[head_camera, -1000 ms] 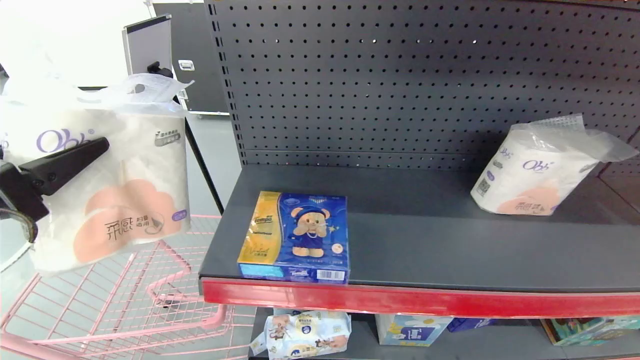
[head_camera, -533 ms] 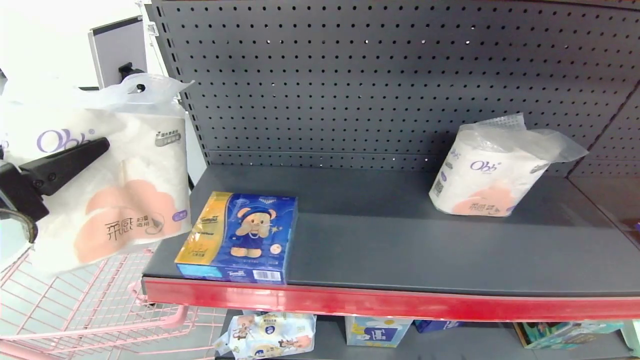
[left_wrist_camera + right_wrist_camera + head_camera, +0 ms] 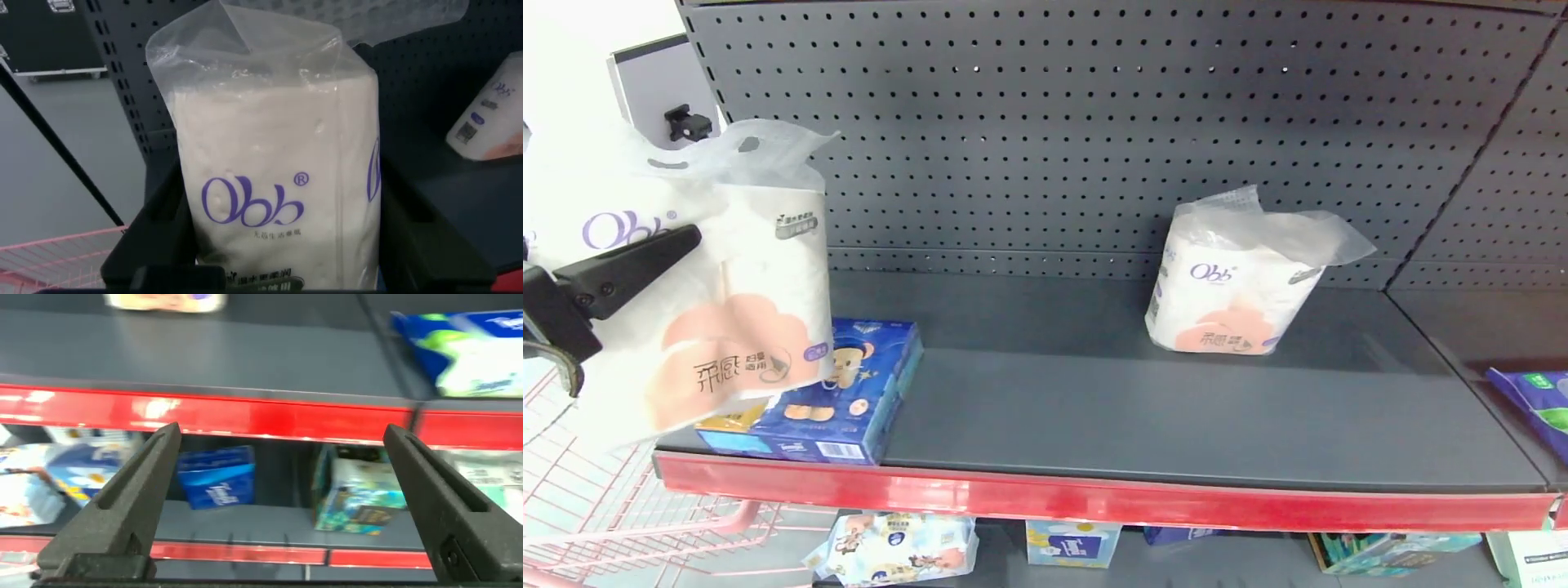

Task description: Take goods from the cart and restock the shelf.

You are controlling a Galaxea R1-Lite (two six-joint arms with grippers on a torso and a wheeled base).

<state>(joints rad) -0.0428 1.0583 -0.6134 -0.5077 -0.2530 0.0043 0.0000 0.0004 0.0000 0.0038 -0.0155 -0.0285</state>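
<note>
Toilet paper pack (image 3: 727, 286), white rolls in clear plastic with a loose flap on top, hangs in the air off the left end of the shelf (image 3: 1176, 408), just above its front corner. The left gripper (image 3: 282, 188) has it clamped, one black finger (image 3: 629, 261) pressed across the side that faces out and the other on the far side. The pack is upright and not touching the shelf board.

On the shelf, a blue tissue box (image 3: 849, 400) lies flat at the front left corner, partly hidden behind the held pack. A second toilet paper pack (image 3: 1225, 286) stands well to the right of it, back against the shelf's pegboard wall (image 3: 1094, 122).

The right gripper (image 3: 282, 441) sits low in front of the shelf's red front strip (image 3: 1094, 494), its fingers spread wide with nothing between them.

Below the shelf's left end is the pink wire cart (image 3: 605, 523). Under the shelf, on the next board down, lie a pack of wipes (image 3: 890, 547) and a small box (image 3: 1072, 543). Past the shelf's right end, a blue and green pack (image 3: 1535, 400) rests on the neighbouring board.
</note>
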